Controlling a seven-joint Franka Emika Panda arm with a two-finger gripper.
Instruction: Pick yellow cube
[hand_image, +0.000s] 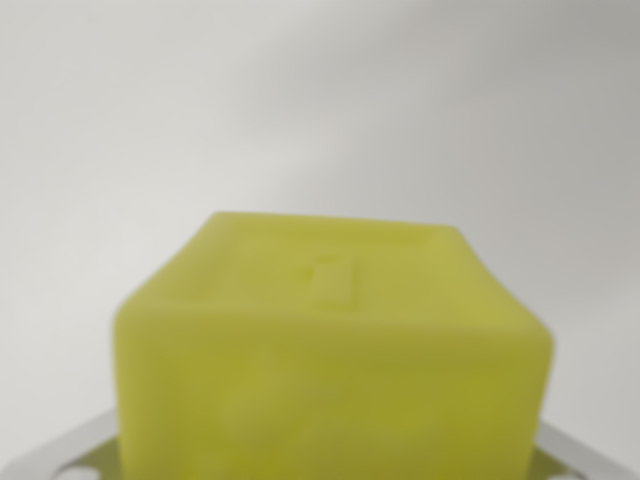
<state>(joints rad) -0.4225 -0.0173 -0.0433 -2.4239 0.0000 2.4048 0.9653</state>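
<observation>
The cube (330, 370) fills the blurred wrist view, seemingly at the grasp step, though whether the hand (330, 470) holds it I cannot tell.

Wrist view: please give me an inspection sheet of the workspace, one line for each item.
Surface: plain pale grey-white background, blurred; nothing else on it.
Job's things: yellow cube, very close to the camera, out of focus, a small raised mark on its top face.
Clutter: nothing seen.
Tool: only metal parts at the bottom corners, beside the cube; open or shut cannot be told.
Cables: nothing seen.
Surroundings: nothing seen beyond the pale background.
</observation>
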